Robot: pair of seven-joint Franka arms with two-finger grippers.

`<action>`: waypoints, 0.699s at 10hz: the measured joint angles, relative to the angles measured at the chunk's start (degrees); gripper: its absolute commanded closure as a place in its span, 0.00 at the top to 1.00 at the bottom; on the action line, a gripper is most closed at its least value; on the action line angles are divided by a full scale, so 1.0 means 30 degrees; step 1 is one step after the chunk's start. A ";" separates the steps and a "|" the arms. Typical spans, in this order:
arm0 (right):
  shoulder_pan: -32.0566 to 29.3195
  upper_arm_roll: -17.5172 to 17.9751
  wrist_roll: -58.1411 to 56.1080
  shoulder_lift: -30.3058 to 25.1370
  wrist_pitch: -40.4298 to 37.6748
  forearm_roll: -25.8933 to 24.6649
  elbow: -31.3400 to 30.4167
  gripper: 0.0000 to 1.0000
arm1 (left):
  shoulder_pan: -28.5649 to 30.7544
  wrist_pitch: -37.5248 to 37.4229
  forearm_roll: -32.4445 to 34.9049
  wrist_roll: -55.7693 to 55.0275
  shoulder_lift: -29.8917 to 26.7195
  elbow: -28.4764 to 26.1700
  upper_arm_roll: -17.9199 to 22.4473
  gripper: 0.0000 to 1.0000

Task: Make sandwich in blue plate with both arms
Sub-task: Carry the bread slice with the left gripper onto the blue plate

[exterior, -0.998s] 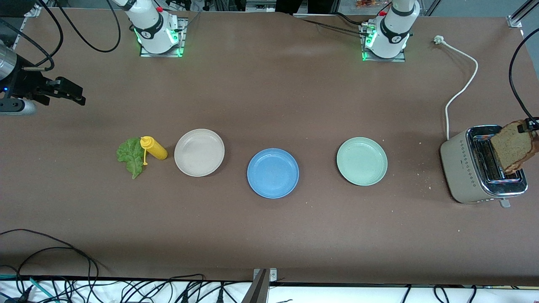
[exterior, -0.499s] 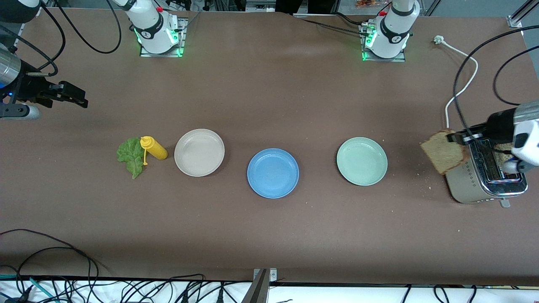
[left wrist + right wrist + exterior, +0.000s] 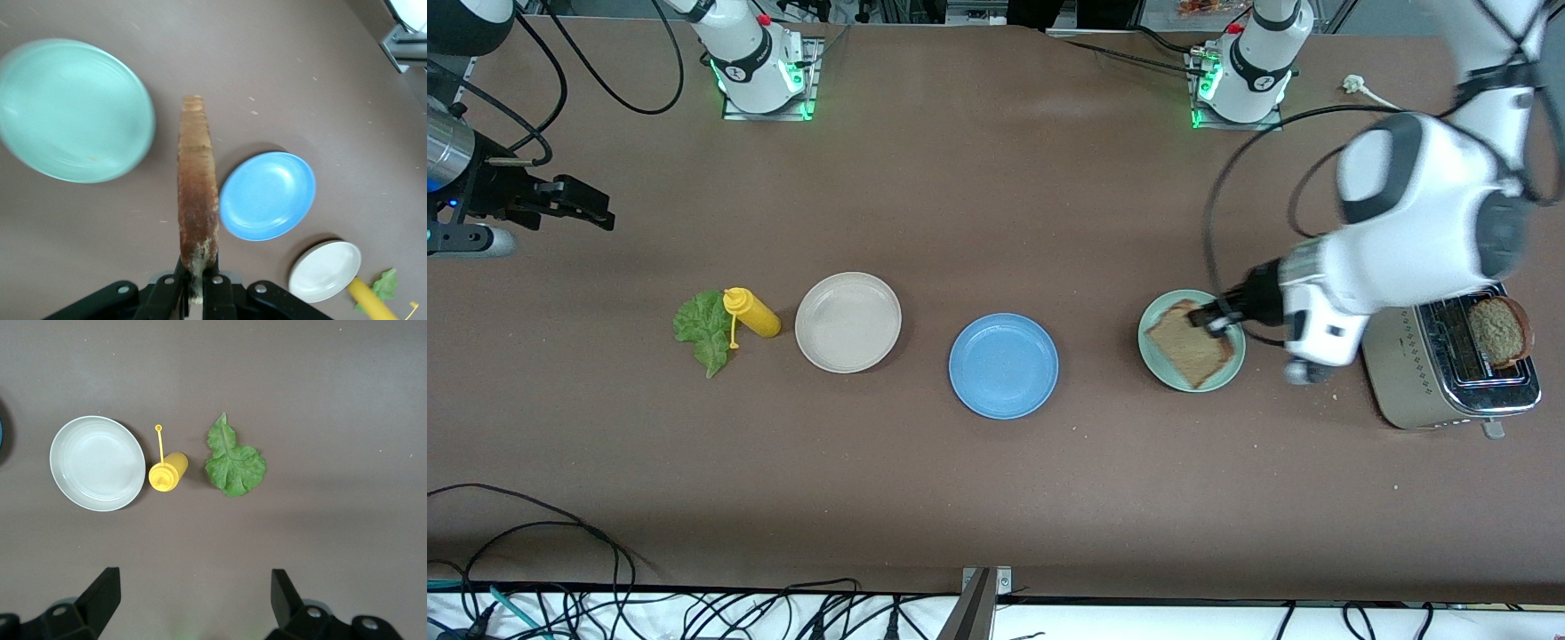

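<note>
Your left gripper point(image 3: 1211, 320) has its jaws clamped on the toast slice point(image 3: 1189, 354), in the air over the pale green plate point(image 3: 1158, 354). Carry it on toward nine o'clock to the empty blue plate point(image 3: 1003, 365) and lay it flat at the centre. At ten o'clock, your right gripper point(image 3: 591, 206) waits with jaws wide above the worktop point(image 3: 996, 204), ready for the lettuce leaf point(image 3: 704, 332).

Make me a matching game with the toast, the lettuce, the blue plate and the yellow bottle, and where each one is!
Things:
1. toast slice
2. lettuce
3. blue plate
4. yellow bottle

Places or states:
A. between the beige plate and the green plate, nothing on it
B. lying between the lettuce and the beige plate
C. gripped by the left end effector, over the green plate
D. flat on the table, nearest the right arm's end

Pairs: 1-C, 2-D, 3-A, 4-B
</note>
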 measured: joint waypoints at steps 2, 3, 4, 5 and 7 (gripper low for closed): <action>-0.0001 -0.0002 0.0000 0.0016 0.0001 0.0001 -0.0001 1.00 | -0.2194 0.3700 -0.0847 -0.2012 0.0957 -0.0437 -0.0012 0.00; -0.0002 -0.0004 0.0000 0.0019 0.0000 0.0001 -0.0002 1.00 | -0.3009 0.5477 -0.1426 -0.2360 0.1600 -0.0513 -0.0005 0.00; -0.0003 -0.0004 0.0000 0.0020 0.0000 0.0001 -0.0002 1.00 | -0.3696 0.7207 -0.2127 -0.2492 0.2199 -0.0534 0.0003 0.00; -0.0002 -0.0001 0.0000 0.0020 0.0000 0.0001 -0.0002 1.00 | -0.4354 0.8956 -0.2649 -0.2595 0.2749 -0.0552 0.0007 0.00; 0.0001 0.0003 0.0000 0.0019 -0.0007 0.0001 -0.0003 1.00 | -0.5578 1.1633 -0.2766 -0.2811 0.3822 -0.0640 0.0014 0.00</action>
